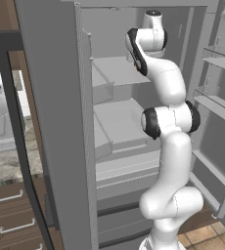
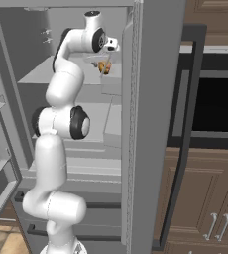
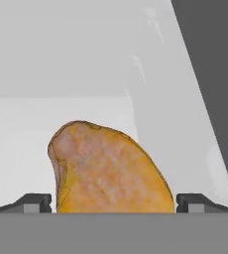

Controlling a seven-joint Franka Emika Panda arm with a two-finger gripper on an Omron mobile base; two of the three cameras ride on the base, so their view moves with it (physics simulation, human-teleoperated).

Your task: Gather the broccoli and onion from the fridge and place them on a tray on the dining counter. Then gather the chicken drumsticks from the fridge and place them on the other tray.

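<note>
Two dark fingertips (image 3: 34, 202) of our pincer (image 3: 114, 203) stand wide apart with a chicken drumstick (image 3: 108, 171) between them, nothing gripped yet; we judge they straddle its plump end so closing will catch it. The drumstick lies on an upper shelf (image 2: 61, 74) inside the open fridge (image 2: 150, 124), which is why our arm reaches so high and deep.
</note>
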